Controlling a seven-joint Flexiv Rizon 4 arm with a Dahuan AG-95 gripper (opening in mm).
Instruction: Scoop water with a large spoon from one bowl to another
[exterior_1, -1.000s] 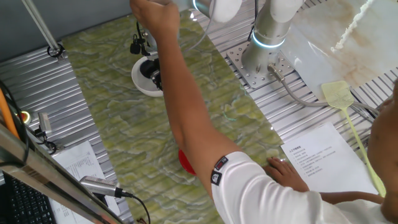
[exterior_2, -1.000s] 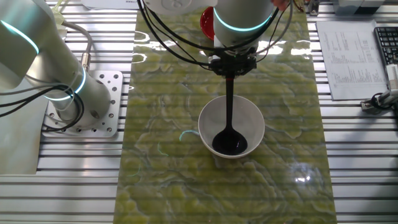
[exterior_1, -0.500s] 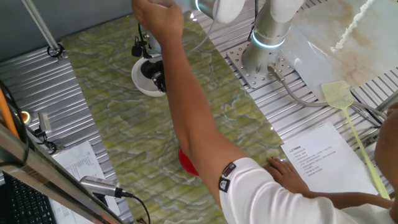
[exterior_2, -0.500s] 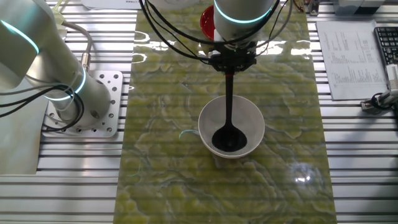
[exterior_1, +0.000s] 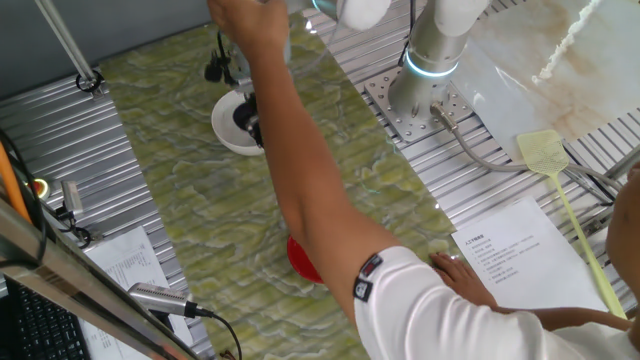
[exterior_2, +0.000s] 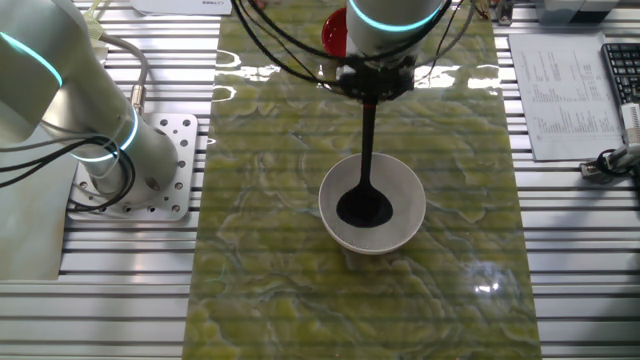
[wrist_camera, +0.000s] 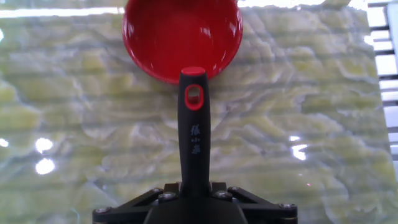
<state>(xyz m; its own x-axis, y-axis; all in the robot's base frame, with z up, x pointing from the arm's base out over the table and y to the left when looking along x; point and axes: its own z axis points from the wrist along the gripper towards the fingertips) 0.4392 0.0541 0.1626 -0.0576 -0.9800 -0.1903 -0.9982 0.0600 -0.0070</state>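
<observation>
The large spoon (exterior_2: 364, 190), a black ladle, hangs upright with its scoop inside the white bowl (exterior_2: 405, 226), just above the bowl's bottom. My gripper (exterior_2: 371, 82) is shut on its handle from above. In the hand view the handle (wrist_camera: 193, 140) runs up from the gripper (wrist_camera: 194, 198) to a red tip that overlaps the near rim of the red bowl (wrist_camera: 180, 31). The red bowl (exterior_2: 331, 33) lies beyond the white one, partly hidden by my arm. In the one fixed view a person's arm covers much of the red bowl (exterior_1: 296, 257).
A person's arm (exterior_1: 310, 200) reaches across the green marbled mat (exterior_2: 260, 280) to my wrist. Their other hand (exterior_1: 460, 275) rests by a printed sheet (exterior_1: 510, 255). The robot base (exterior_2: 120, 160) stands left of the mat. A yellow fly swatter (exterior_1: 545, 152) lies at the right.
The gripper has risen with the ladle. The scoop has lifted from the bottom of the white bowl and now hangs higher inside it.
</observation>
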